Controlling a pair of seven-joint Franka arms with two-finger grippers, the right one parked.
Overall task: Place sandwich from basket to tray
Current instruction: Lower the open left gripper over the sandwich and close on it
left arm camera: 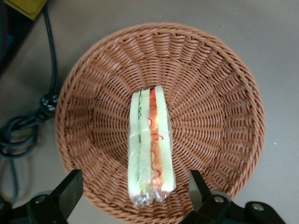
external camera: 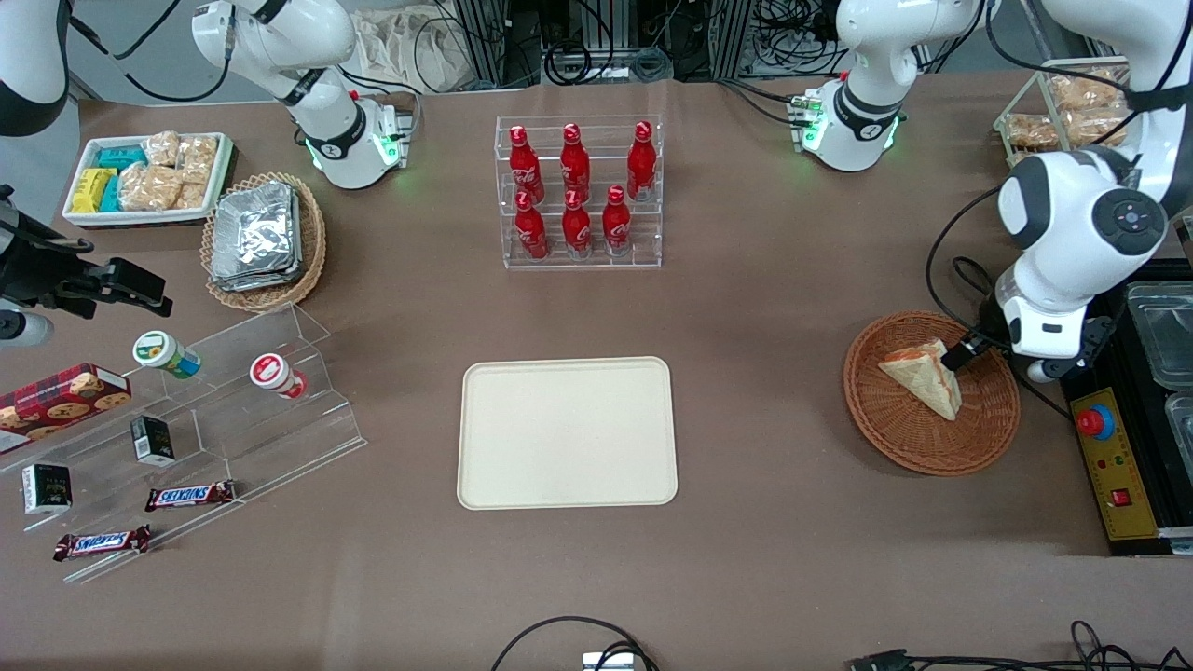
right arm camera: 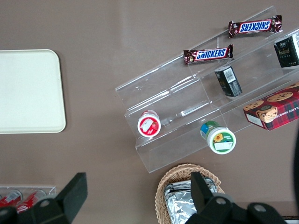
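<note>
The left arm bent down over the round brown basket [external camera: 930,438] at the working arm's end of the table, and its gripper [external camera: 958,357] hung low above the sandwich [external camera: 925,376], just over the wedge's edge farthest from the front camera. In the wrist view the two dark fingers [left arm camera: 68,189] stood wide apart, one on each side of the sandwich [left arm camera: 150,149], and did not touch it — the jaws were open and held nothing. There was one sandwich, one brown basket [left arm camera: 212,107] and one cream tray [external camera: 567,433]. Six red bottles [external camera: 575,186] stood in a clear rack, farther from the front camera than the tray. Two chocolate bars [external camera: 189,495] lay on a clear stepped stand toward the parked arm's end of the table, and a tan basket [external camera: 308,250] with foil packets sat near them. The sandwich lay inside the brown basket, well apart from the tray. It was a pale wedge in clear wrap, and its edge showed layers of cream bread with green and orange-red filling between them.
</note>
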